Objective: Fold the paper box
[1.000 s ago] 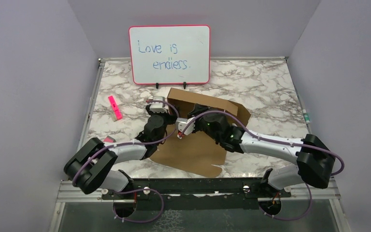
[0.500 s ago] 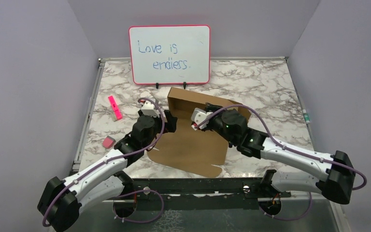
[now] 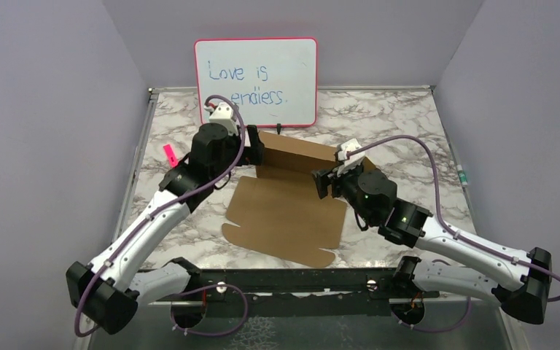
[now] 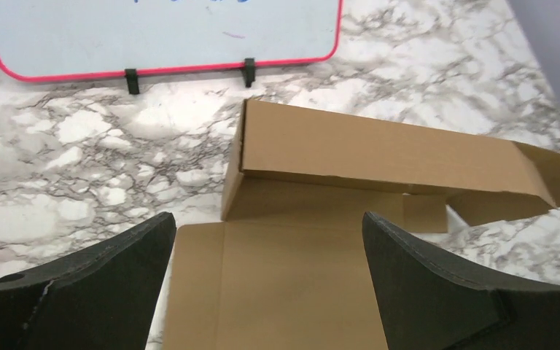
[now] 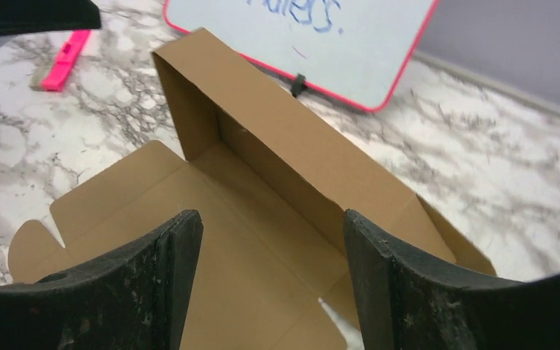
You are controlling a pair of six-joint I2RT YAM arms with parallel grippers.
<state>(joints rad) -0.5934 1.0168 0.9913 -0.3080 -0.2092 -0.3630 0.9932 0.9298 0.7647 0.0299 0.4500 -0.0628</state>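
Observation:
The paper box is a plain brown die-cut cardboard sheet lying flat mid-table, with its far panel folded upright. It shows in the left wrist view and the right wrist view. My left gripper is open and empty, held above the sheet's far left corner. My right gripper is open and empty, above the sheet's right side near the upright panel. In the left wrist view the fingers frame the flat sheet; in the right wrist view the fingers frame the inside corner.
A pink-framed whiteboard with blue writing stands at the back, just behind the box. A pink marker lies at the left, partly hidden by my left arm. A small green item sits at the table's right edge.
Both grippers have lifted off the box and drawn apart: the left moved up and back toward the whiteboard, the right moved right. The far panel stays upright. A pink eraser is now hidden.

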